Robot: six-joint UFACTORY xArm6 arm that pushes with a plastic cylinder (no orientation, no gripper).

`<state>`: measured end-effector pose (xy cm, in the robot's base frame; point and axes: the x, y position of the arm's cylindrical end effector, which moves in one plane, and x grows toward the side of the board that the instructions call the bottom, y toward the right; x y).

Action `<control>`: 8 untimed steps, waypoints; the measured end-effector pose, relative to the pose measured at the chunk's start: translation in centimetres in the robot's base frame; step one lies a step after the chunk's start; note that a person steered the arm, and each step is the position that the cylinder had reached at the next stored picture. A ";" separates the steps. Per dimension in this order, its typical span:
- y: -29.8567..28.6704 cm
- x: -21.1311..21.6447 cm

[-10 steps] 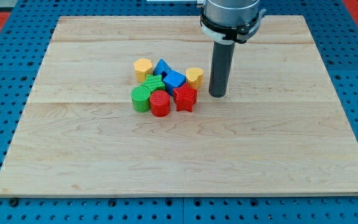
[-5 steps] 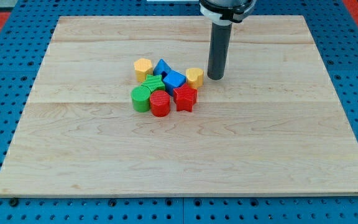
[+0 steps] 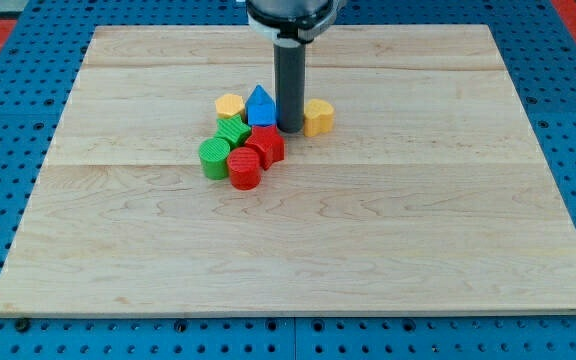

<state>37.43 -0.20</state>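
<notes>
A wooden board [image 3: 298, 240] is shown on a blue pegboard. My tip [image 3: 290, 128] is seen inside a block cluster, touching the blue block [image 3: 261, 107] to the view's left and just beside a yellow block [image 3: 318, 117] to the right. No fingers exist. A red star [image 3: 266, 146], red cylinder [image 3: 245, 169], green cylinder [image 3: 213, 158], green block [image 3: 233, 131] and second yellow block [image 3: 230, 105] are packed alongside.

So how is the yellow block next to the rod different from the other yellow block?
The yellow block at the view's right sits alone, right of my tip, close beside it. The yellow block at the view's left sits in the cluster, next to the blue block and above the green ones. The right one looks heart-like; the left one looks more many-sided. Both are yellow, similar in size, and lie flat on the wooden board.
</notes>
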 end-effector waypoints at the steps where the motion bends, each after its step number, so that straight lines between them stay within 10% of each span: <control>1: 1.6 1.6; 5: -4.4 5.3; 8: -4.2 -4.8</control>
